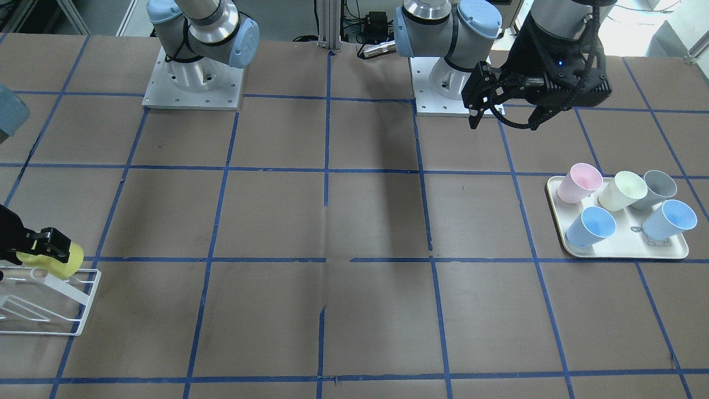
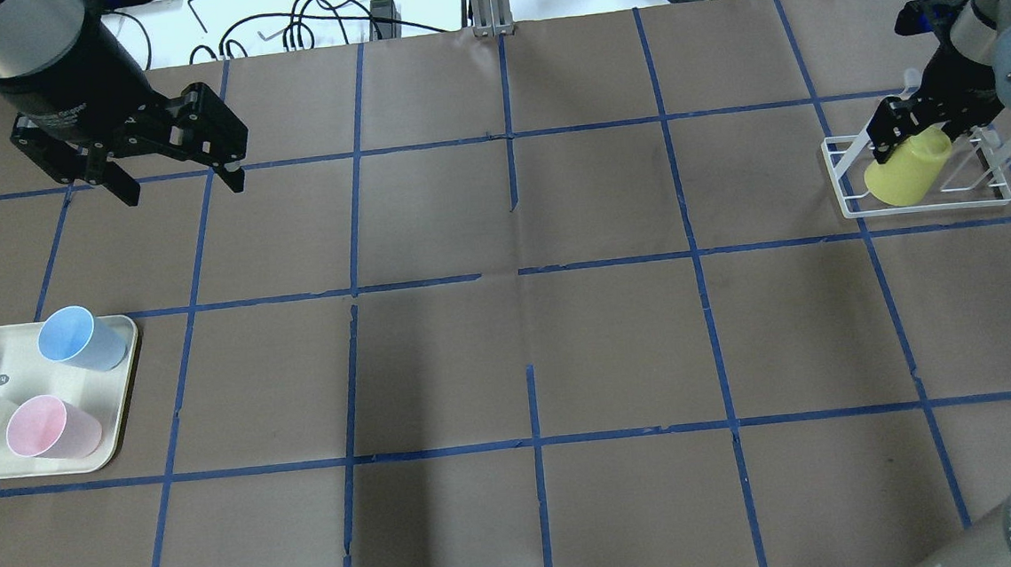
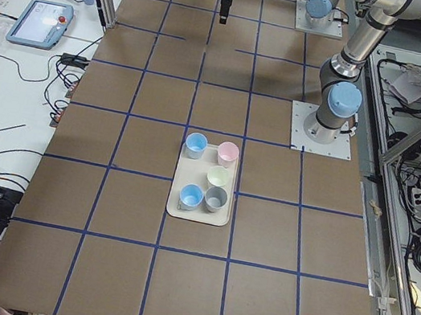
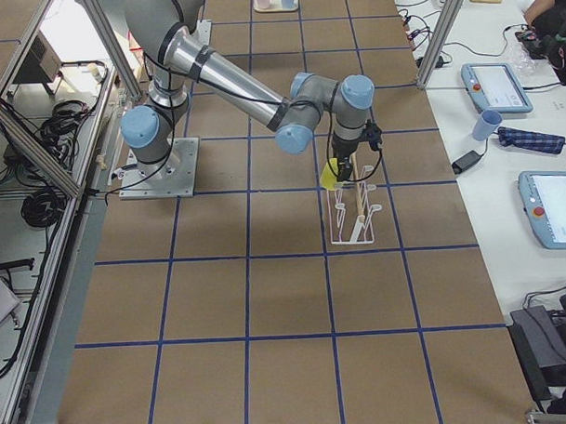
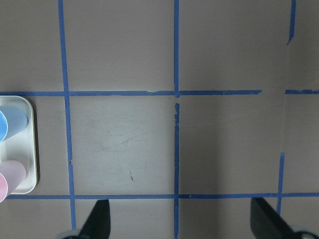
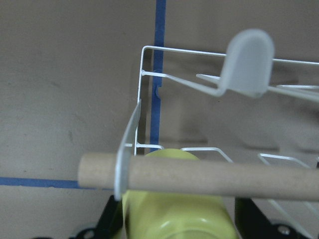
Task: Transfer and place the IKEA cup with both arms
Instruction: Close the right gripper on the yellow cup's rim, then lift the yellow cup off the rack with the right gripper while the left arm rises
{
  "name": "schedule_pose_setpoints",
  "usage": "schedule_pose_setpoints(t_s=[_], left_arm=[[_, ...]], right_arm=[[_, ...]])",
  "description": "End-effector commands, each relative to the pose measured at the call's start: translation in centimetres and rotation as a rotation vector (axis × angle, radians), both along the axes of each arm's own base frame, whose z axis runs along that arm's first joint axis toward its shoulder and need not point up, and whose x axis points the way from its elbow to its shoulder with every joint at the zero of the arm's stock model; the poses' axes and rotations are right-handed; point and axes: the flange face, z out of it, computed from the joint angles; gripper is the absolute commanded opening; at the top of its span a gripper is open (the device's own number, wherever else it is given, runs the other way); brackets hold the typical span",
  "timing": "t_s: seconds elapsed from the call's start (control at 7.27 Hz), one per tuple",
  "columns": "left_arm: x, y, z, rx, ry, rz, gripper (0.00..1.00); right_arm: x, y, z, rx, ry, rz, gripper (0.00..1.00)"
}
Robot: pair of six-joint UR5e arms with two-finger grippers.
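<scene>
The yellow-green IKEA cup (image 2: 905, 171) is tilted at one end of a white wire rack (image 2: 845, 181). My right gripper (image 2: 915, 129) is closing on it. The front view shows the cup (image 1: 65, 261), the gripper (image 1: 43, 245) and the rack (image 1: 83, 310) at its left edge. In the right wrist view the cup (image 6: 174, 211) sits between the gripper's black fingers (image 6: 110, 219), behind a wooden dowel (image 6: 209, 177) of the rack. My left gripper (image 2: 183, 190) is open and empty, high above the table's left half, also seen in the front view (image 1: 504, 126).
A cream tray (image 2: 121, 381) near the left arm holds a pink cup (image 2: 48, 427), a pale cream cup (image 1: 623, 190), a grey cup (image 1: 656, 188) and two light blue cups (image 1: 592, 226). Blue tape lines grid the brown table. Cables lie beyond the far edge.
</scene>
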Motion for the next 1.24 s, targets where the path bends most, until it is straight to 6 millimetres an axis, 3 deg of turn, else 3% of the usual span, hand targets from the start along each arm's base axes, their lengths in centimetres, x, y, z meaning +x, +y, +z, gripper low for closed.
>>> schedule_pose_setpoints(t_s=[0.0,0.55,1.1], left_arm=[[0.0,0.1,0.0,0.0,-0.001,0.0,1.0],[0.0,0.1,-0.1,0.001,-0.003,0.0,1.0],[0.0,0.0,0.0,0.0,0.0,0.0,1.0]], right_arm=[[0.0,0.0,0.1,-0.002,-0.001,0.002,0.51],[0.0,0.0,2.3,-0.02,0.005,0.002,0.44],[1.5,2.7,14.2,0.002,-0.002,-0.003,0.45]])
